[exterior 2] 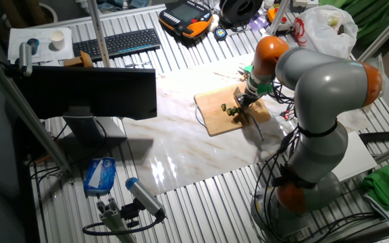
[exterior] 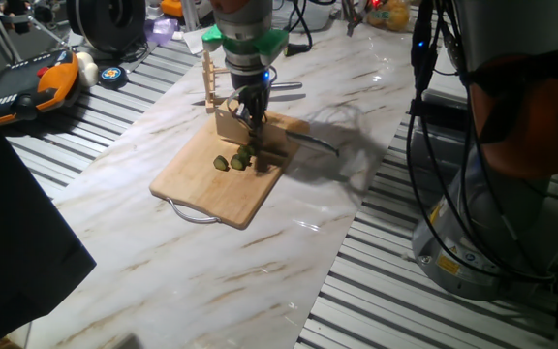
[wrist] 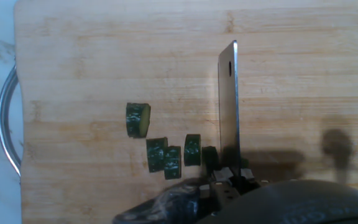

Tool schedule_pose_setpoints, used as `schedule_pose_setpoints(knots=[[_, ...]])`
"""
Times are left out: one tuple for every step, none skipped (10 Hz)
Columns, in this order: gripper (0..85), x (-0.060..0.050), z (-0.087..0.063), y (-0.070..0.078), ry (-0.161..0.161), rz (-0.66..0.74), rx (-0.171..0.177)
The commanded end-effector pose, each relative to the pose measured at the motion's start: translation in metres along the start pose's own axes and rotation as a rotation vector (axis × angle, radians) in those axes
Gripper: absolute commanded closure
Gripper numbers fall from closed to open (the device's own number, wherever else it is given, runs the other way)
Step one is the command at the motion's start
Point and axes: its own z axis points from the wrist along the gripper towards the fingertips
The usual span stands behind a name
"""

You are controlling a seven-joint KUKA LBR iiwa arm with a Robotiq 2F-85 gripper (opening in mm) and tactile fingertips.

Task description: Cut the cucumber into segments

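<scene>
no legible text anywhere

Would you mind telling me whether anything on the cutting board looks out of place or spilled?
Nothing stands out. The segments lie on the wooden board, left of the knife blade, none off the edge.

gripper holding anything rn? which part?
Yes: the gripper holds a knife by the top of its blade. The blade points out over the board, beside the cut segments. The grip itself is mostly hidden.

Segments [wrist: 165,151] sit clustered on the board [wrist: 104,56], one a bit off toward the handle [wrist: 6,124] edge. Knife blade [wrist: 229,106] stands just beside them, on the side away from the handle.
</scene>
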Motion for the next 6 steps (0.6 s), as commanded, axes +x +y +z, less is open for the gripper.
schedule_pose_setpoints(knots=[[84.3, -0.0014, -0.0022, -0.0019, 0.002, -0.002, 0.001], [84.3, -0.0043, -0.0048, -0.0058, 0.005, -0.008, 0.004], [84.3, -0.0079, -0.0063, -0.01, 0.006, -0.015, 0.004], [84.3, -0.0101, -0.0065, -0.0118, 0.008, -0.018, 0.003], [84.3, -0.0105, -0.0074, -0.01, 0.011, -0.016, 0.0], [84.3, -0.0098, -0.0117, -0.0043, 0.012, -0.007, 0.004]])
